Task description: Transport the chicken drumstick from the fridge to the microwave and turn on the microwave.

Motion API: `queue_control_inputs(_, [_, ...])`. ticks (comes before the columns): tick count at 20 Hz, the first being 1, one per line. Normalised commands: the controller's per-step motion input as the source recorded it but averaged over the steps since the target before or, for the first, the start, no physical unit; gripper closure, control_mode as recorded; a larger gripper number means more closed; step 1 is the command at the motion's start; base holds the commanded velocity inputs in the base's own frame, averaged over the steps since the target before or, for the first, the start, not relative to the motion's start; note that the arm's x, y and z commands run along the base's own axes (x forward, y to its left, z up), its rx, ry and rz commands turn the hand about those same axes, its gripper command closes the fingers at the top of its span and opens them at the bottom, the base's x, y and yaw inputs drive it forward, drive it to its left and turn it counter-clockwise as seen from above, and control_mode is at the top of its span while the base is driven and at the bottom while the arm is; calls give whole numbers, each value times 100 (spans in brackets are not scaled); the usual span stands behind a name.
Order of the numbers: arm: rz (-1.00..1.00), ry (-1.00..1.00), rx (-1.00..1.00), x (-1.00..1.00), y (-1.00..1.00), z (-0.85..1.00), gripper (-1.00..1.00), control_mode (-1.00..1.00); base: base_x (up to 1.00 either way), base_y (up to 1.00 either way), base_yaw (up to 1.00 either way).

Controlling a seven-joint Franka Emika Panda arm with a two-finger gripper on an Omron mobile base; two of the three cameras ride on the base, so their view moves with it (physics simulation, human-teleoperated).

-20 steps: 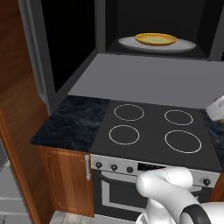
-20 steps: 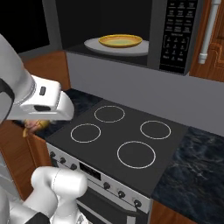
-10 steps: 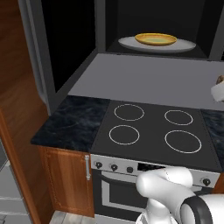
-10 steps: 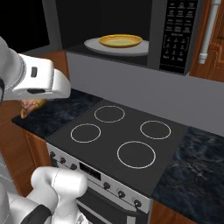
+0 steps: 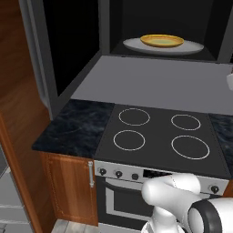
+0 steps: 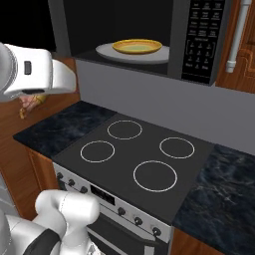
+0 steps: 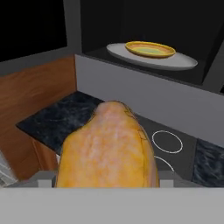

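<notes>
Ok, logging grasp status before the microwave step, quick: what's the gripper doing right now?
Gripper: jaws closed on the chicken drumstick, carried in front of the open microwave.

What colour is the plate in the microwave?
Yellow-orange with a greenish centre. The plate sits on the grey turntable; clearest in the hand view.

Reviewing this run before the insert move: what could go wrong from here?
1. The chicken drumstick juts well past the hand; it could slip or twist on the way up.
2. The microwave opening sits above the stovetop; the drumstick or arm may clip its lower frame.
3. A yellow plate already sits on the turntable; a low approach could shove it.
</notes>
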Motion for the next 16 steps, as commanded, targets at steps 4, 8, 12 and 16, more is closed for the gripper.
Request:
queue_control_inputs(4, [0, -11, 0, 36, 0, 21, 100, -100, 0, 0, 0])
queue_control_inputs(8, [0, -6, 0, 70, 0, 6, 100, -100, 0, 0, 0])
queue_control_inputs(12, [0, -3, 0, 93, 0, 3, 100, -100, 0, 0, 0])
queue_control_inputs(16, [-5, 0, 0, 94, -1, 0, 100, -100, 0, 0, 0])
